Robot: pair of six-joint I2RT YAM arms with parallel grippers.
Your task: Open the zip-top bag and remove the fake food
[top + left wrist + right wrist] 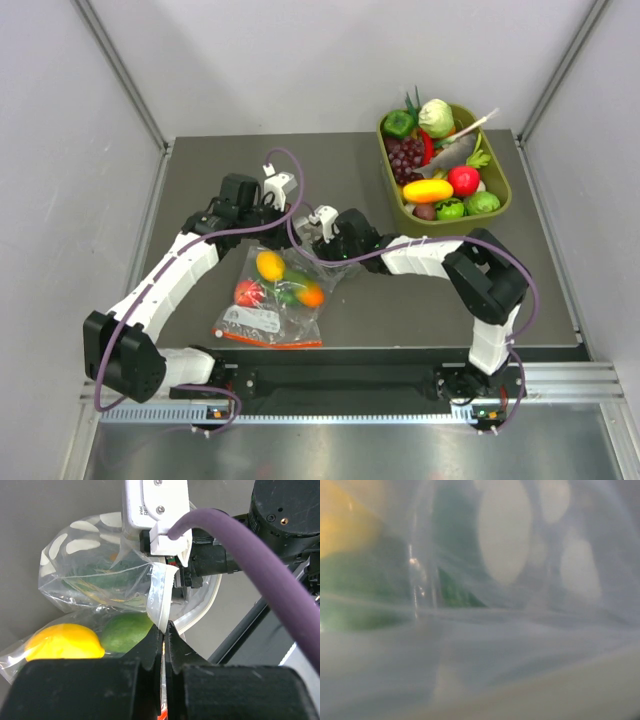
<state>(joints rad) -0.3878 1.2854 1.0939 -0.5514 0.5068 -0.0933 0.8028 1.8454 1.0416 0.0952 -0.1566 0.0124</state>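
Note:
The zip-top bag (pixel 85 555), clear with white polka dots, hangs between my two grippers above the table. A dark green cucumber-like piece (pixel 107 580) lies inside it. My left gripper (pixel 164 627) is shut on the bag's white top edge (pixel 159 600). My right gripper (pixel 177 577) faces it and is closing on the bag from the other side. The right wrist view is filled by the bag's plastic (pixel 505 545), with blurred green (pixel 452 592) and yellow (pixel 340 525) showing through; its own fingers are hidden. From above, the left gripper (pixel 290 212) and right gripper (pixel 318 238) meet at mid-table.
A plain clear bag (pixel 262 318) with a red-orange zip strip lies under the grippers, holding a small yellow fruit (pixel 62 641), a green one (pixel 125 630), a red one (pixel 247 292) and an orange one (pixel 312 296). An olive tray (pixel 508 190) of toy produce stands back right.

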